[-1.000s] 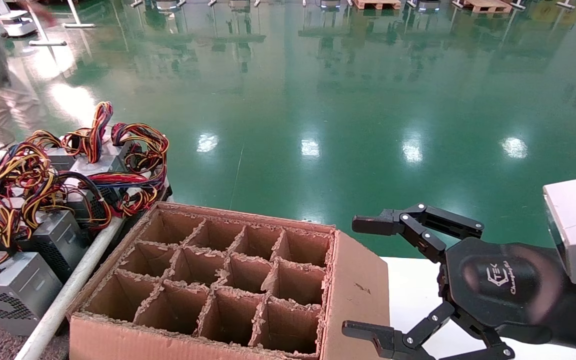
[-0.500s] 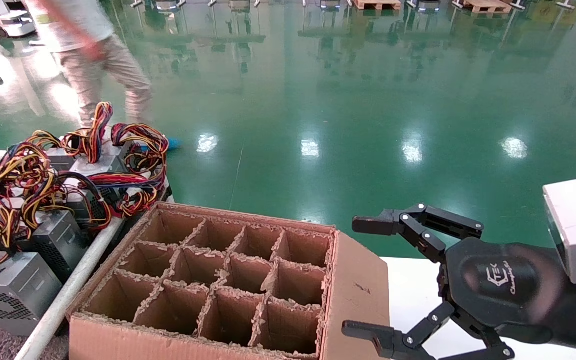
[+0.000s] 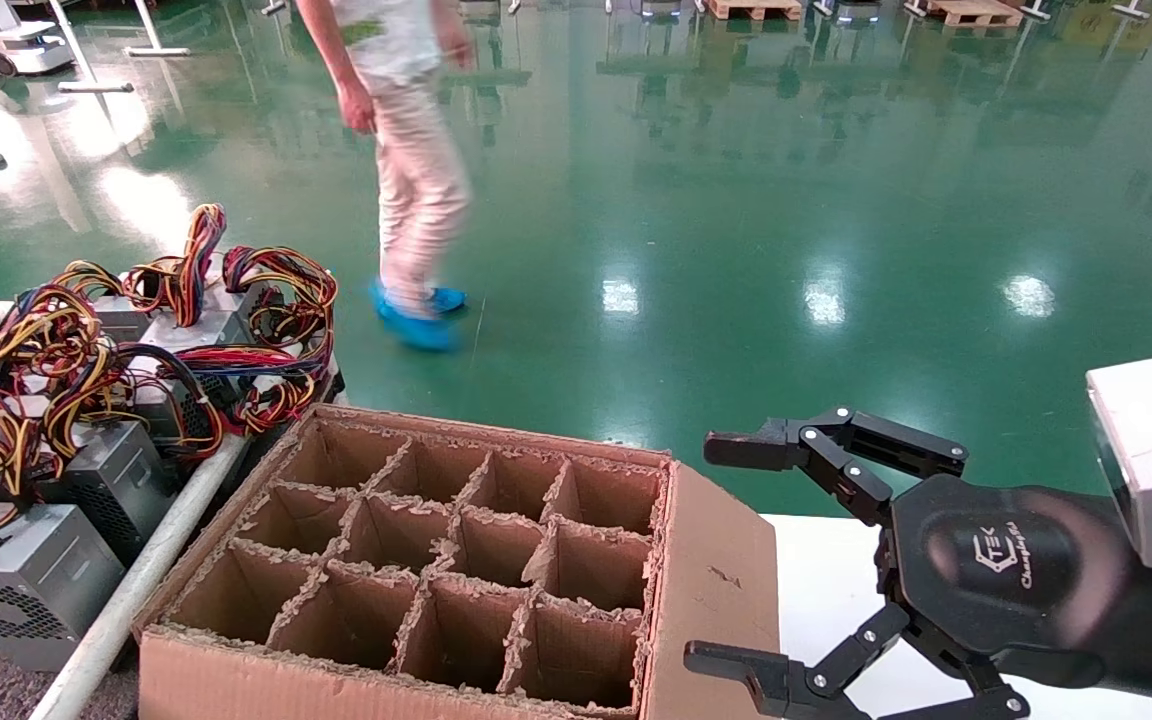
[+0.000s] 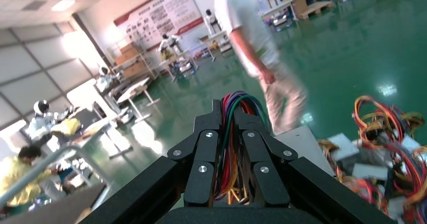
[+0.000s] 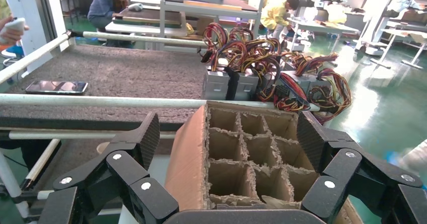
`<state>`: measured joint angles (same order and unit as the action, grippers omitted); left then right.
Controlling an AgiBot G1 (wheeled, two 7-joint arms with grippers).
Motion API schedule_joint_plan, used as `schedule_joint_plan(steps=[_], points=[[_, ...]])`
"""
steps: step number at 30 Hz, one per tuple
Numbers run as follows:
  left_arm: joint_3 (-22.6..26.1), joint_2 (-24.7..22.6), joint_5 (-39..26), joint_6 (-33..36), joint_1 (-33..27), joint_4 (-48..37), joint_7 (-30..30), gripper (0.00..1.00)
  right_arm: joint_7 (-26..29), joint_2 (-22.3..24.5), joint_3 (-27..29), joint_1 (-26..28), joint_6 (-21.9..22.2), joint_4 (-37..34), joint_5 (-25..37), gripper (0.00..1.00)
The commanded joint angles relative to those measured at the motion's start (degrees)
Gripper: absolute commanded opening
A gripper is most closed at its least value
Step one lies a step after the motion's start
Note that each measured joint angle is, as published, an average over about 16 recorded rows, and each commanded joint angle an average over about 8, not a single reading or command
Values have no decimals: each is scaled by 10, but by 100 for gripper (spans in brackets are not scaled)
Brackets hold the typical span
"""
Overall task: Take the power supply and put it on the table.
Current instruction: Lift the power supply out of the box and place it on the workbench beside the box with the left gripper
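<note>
My right gripper [image 3: 736, 555] hung above the white table [image 3: 821, 590], just beside the right wall of the brown cardboard box [image 3: 711, 590], with its jaws spread wide and nothing between them. The box stood with its divider cells [image 3: 456, 560] bare, their torn paper edges ragged. The power supplies [image 3: 86, 400] lay heaped to the left of the box on a grey felt-topped bench [image 5: 116, 73], beyond a white rail [image 3: 136, 580]. They were grey metal cases with perforated vent grilles, each trailing a thick bundle of red, yellow, black and orange wires that looped and tangled over the pile. The nearest one [image 3: 21, 590] sat at the front of the heap with its mesh face toward me. My left gripper [image 4: 229, 133] did not show from the head camera; in its own wrist view the jaws were drawn close together on a bundle of coloured wires [image 4: 234, 128], red, green, purple and yellow, that rose between them and arched over the tips. I could not tell from that view which case the bundle belonged to. More power supplies with tangled wires lay beyond and below the left gripper. A person in a white shirt, pale trousers and blue shoe covers [image 3: 416, 150] was on the glossy green floor [image 3: 786, 200] behind the box. A dark phone [image 5: 56, 86] lay flat on the felt.
</note>
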<state>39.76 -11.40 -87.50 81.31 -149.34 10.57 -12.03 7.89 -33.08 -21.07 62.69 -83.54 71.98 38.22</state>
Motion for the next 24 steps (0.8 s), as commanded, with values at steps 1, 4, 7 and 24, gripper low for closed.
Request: schedule_joint_plan(steps=[1,4,7,24], points=[[3,16,-6,9,-8,12,13,0,0,0,0,0,0,0,0,100],[3,28,-8,20,-12,21,22,0,0,0,0,0,0,0,0,100],[4,32,-9,26,-14,24,24,0,0,0,0,0,0,0,0,100],[4,21,-9,17,-6,14,16,0,0,0,0,0,0,0,0,100]])
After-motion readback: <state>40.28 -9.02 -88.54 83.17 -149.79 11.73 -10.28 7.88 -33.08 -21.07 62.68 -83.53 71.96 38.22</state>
